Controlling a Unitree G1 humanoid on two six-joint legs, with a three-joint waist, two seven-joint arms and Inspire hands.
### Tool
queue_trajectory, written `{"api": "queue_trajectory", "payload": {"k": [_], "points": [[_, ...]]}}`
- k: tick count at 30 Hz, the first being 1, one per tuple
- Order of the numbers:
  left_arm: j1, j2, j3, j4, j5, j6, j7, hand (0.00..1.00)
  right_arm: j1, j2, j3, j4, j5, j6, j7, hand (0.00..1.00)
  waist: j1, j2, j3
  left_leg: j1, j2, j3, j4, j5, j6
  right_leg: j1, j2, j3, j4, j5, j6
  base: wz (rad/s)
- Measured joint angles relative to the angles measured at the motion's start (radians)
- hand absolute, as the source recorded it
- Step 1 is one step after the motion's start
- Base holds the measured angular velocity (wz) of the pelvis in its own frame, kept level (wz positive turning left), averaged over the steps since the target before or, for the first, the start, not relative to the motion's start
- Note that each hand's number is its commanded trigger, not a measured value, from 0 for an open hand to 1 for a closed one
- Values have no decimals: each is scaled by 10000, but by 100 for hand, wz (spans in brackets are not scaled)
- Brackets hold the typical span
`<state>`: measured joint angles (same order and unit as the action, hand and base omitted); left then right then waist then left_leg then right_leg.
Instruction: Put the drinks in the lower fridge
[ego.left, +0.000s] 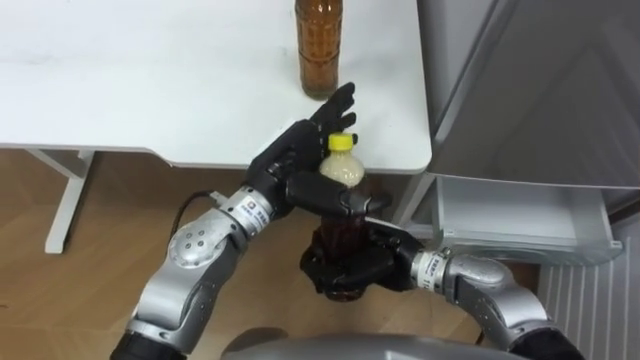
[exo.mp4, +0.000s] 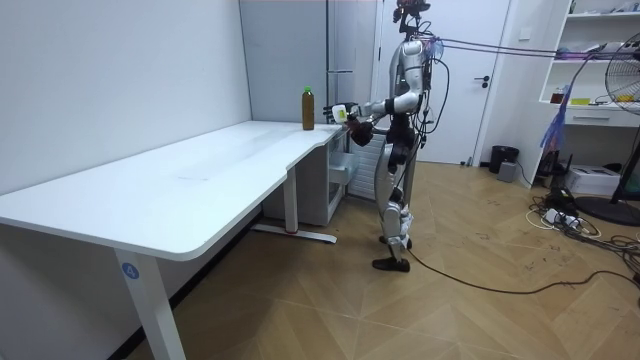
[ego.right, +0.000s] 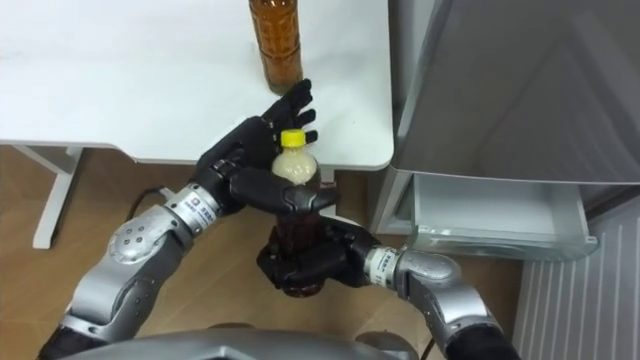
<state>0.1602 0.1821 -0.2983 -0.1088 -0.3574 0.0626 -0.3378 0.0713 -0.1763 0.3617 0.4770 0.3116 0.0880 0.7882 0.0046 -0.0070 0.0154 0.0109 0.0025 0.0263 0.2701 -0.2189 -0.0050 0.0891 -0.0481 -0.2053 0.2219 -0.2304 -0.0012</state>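
I hold a drink bottle (ego.left: 343, 172) with a yellow cap and dark contents upright, below the white table's near edge. My right hand (ego.left: 362, 266) is shut round its lower body from the right. My left hand (ego.left: 298, 160) rests against the bottle's shoulder, fingers straight behind it and thumb laid across the front. A second bottle (ego.left: 320, 48) of brown drink stands on the table (ego.left: 150, 80) near its right end, just beyond my left fingertips. In the room view I stand at the table's far end with the held bottle (exo.mp4: 343, 113) before my chest.
The grey fridge (ego.left: 540, 80) stands right of the table. Its lower drawer (ego.left: 520, 215) is pulled out and open, to the right of my hands. Wooden floor lies below, and a white table leg (ego.left: 65, 205) stands at the left.
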Motion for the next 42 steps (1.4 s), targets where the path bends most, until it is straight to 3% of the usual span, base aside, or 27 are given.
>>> {"api": "queue_trajectory", "payload": {"k": [10, 13, 16, 21, 31, 34, 35, 38, 42], "points": [[-25, 1, 226, -1324, 1, -219, -4, 0, 3, -12, 12, -140, -79, -215, 4, 100, -46, -187, 53, -20, 2, -19, -4, -4, 2, 12, -2, -65, 2, 3, 0, 1], [-225, -57, 141, -1873, -26, -478, -200, 0, 6, -10, 146, -134, -528, -199, 3, 100, 32, -186, 52, -17, 5, -6, -6, -6, 5, 9, 9, -15, 29, 4, 1, 0], [-328, -55, 199, -2582, -17, -661, -304, 0, 9, 11, 182, -135, -720, -200, 9, 100, 47, -159, 39, -67, 14, -22, -6, -7, 6, -62, 9, -61, 81, 3, 1, 0], [-520, -42, 664, -3597, -37, -926, -462, 0, 520, -256, 27, -129, -782, -200, -1, 100, 232, -36, -56, 76, -5, -32, -5, -8, 7, 102, -8, -70, 10, 2, 2, 0], [-549, -101, 1664, -4297, -35, -1096, -386, 0, 781, -426, -32, -115, -1017, -200, -26, 100, 382, 89, -60, 217, -3, -70, 1, -8, 7, 206, -3, -113, -31, -17, 17, 0], [-600, -221, 2418, -4663, -36, -1268, -70, 0, 1084, -431, -368, -59, -1164, -201, -27, 100, 722, 126, -57, 384, -12, -57, -120, -7, 7, 331, 11, -96, -182, -22, 24, -6], [-600, -235, 2745, -4773, -39, -1469, 146, 0, 1235, -369, -522, -47, -1169, -201, -32, 100, 858, 133, -60, 413, -11, -52, -135, -7, 7, 347, 12, -106, -181, -22, 24, 5], [-598, -311, 3540, -4825, -30, -1822, 837, 0, 1397, -344, -798, 161, -1172, -208, -74, 100, 1020, 138, -53, 436, -14, -66, -151, -6, 5, 429, 13, -175, -184, -20, 21, 6], [-598, -405, 4131, -4825, -19, -2003, 2070, 0, 1583, -332, -1207, 360, -1182, -214, -387, 100, 1190, 132, -51, 485, -37, -97, -196, -6, 5, 550, 4, -204, -333, -20, 23, 3]]}}
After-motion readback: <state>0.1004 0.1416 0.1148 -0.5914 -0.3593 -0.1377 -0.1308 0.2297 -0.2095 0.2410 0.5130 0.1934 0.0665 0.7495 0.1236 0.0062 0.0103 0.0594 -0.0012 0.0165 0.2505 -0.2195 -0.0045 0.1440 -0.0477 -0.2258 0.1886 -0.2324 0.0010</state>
